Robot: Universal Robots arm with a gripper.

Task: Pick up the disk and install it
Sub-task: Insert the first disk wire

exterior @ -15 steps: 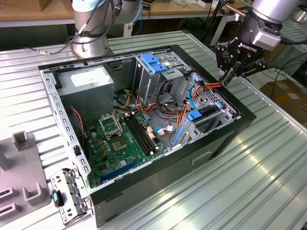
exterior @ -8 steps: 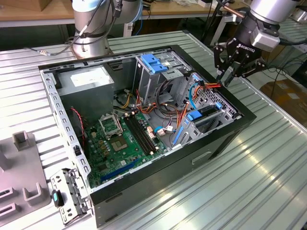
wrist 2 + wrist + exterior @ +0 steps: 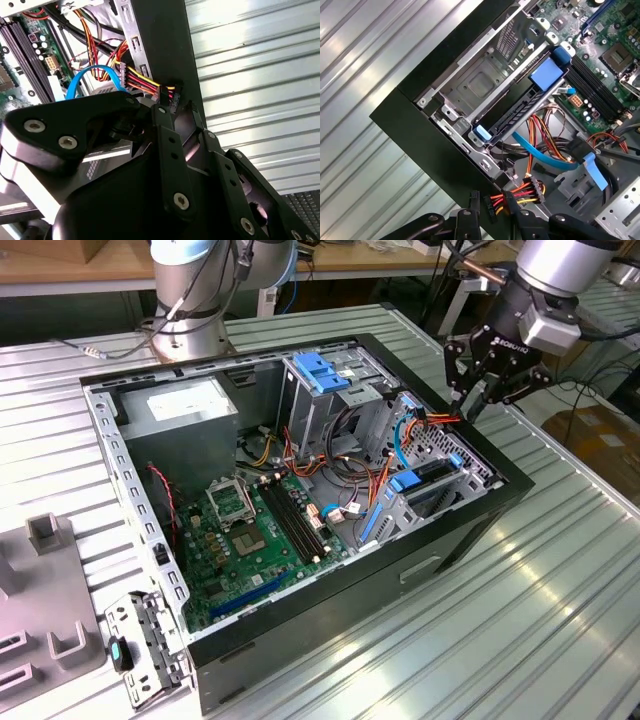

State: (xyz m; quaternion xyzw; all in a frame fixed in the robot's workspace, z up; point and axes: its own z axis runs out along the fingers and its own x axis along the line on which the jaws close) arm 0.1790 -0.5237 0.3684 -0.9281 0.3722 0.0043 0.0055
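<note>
An open computer case (image 3: 330, 615) lies on its side on a ribbed metal table (image 3: 520, 640), its circuit board (image 3: 250, 530) facing up. The disk (image 3: 432, 478) sits in the drive bay at the right end of the case, seen edge-on as a dark slab with blue rails; in the first wrist view it (image 3: 520, 102) lies inside the metal bay frame. The gripper (image 3: 473, 400) hangs over the far right rim of the case, well apart from the disk. In both wrist views its tips (image 3: 492, 202) are right at a black plug with red, yellow and black wires (image 3: 527, 189). Whether the jaws are spread or pinching that plug cannot be told. A blue cable (image 3: 545, 157) loops just beside the plug.
</note>
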